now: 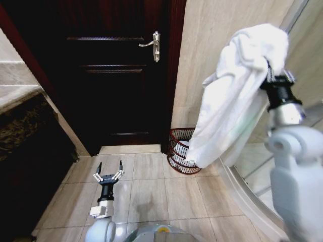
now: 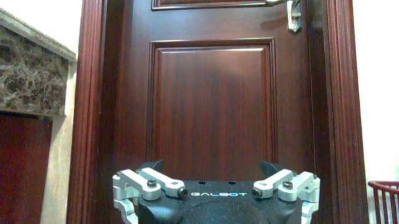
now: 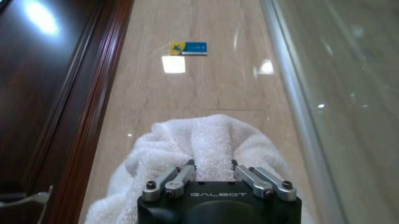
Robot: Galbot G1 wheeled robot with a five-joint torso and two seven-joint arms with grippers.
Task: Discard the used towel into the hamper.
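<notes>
Towel: one, white, bunched at the top and hanging in long folds from the right pincer, which is raised high beside the tiled wall. In the right wrist view the pincer has its fingers drawn in tight against a ridge of terry cloth, clamped on it; the fingertips themselves are buried in the fabric and cannot be made out.

One hamper stands on the floor in the corner between the dark wooden door and the wall. It is a dark reddish openwork basket; the towel's lower end hangs in front of its right side and hides that part. In the left wrist view a sliver of its rim shows at the frame edge, the rest cut off.

Two pincers are counted. The left pincer hangs low over the floor tiles, well apart from the hamper, its two fingers spread wide and holding nothing. From its own camera the left pincer faces the door, with the fingertips dark against the panel and hard to separate from it.

One door handle shows on the door.
</notes>
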